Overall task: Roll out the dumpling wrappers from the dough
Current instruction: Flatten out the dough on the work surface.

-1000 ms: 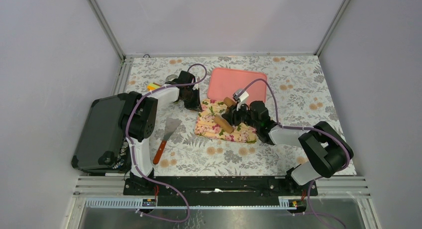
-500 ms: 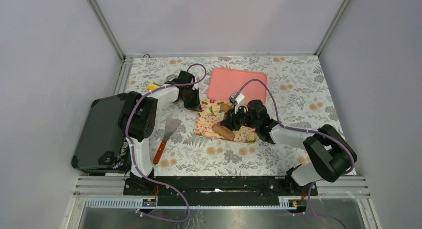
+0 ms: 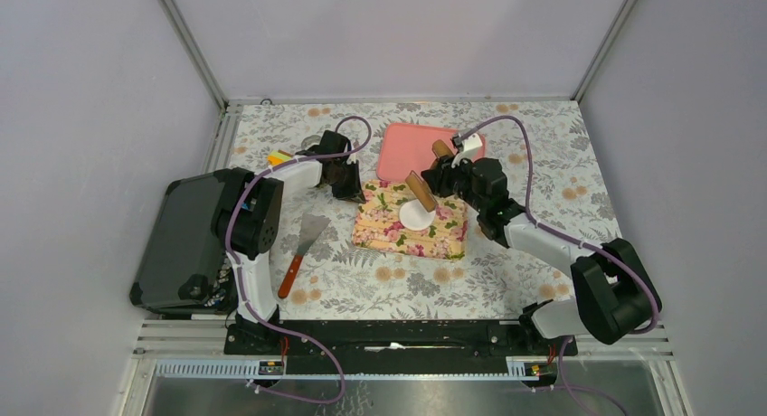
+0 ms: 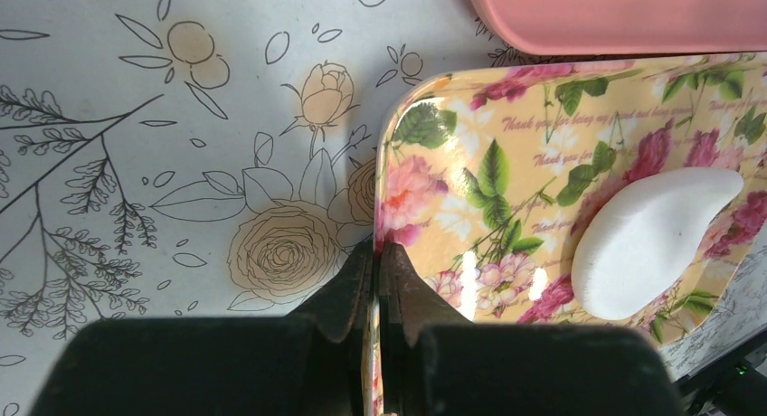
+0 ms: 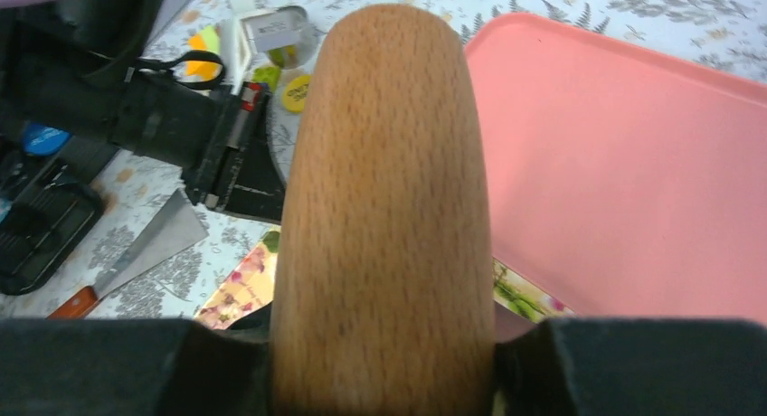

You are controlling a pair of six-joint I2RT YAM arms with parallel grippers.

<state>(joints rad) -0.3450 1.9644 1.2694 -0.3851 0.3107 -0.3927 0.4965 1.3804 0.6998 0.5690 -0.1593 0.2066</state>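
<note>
The worktop (image 3: 543,163), covered with a flowered cloth, is showing bare cloth to the right of the arms and along the near edge in front of the board. A black case (image 3: 176,244) is standing at the left edge, partly over the border of the cloth. The pink tray (image 3: 407,149) is lying at the far side, and its near edge is lying just beside the far edge of the floral board (image 3: 389,235).

The right end effector (image 3: 440,174) is clamping the rolling pin (image 3: 420,191) around its middle, over the border between tray and board. The pin is tilting, its lower end pointing at the dough. Whether it is touching, I cannot tell.

The left end effector (image 4: 378,253) is closing its fingers on the left rim of the board, and the thin rim is passing between them.

A scraper (image 3: 307,235) with a wooden handle is lying on the cloth just left of the board, apart from it.

The dough (image 3: 416,215), a flat white piece, is lying near the middle of the board, well inside all its edges. From the left wrist view it is looking rounded with one pointed end
</note>
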